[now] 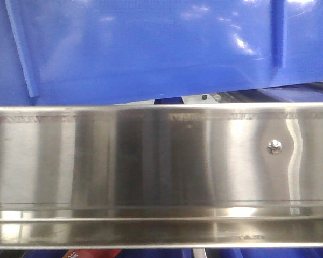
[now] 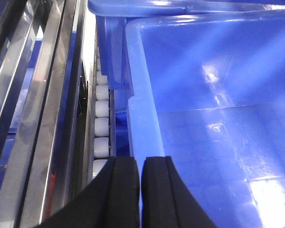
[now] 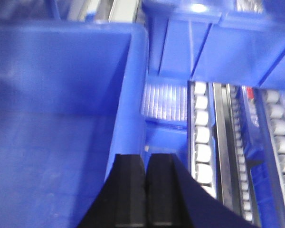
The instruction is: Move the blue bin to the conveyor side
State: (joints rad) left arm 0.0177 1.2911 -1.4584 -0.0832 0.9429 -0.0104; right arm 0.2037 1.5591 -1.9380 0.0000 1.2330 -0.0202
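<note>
The bin (image 1: 151, 48) tilts just above the shelf's steel rail (image 1: 151, 161), beside white rollers (image 2: 100, 128), because the left gripper (image 2: 140, 190) and right gripper (image 3: 146, 190) each clamp a side rim, likely to lift it clear toward the unseen conveyor.

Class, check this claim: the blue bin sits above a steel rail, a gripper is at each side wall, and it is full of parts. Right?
No. The blue bin is empty: the left wrist view shows its bare floor. The rest holds: it sits above the steel rail, with the left gripper and right gripper at its side walls.
</note>
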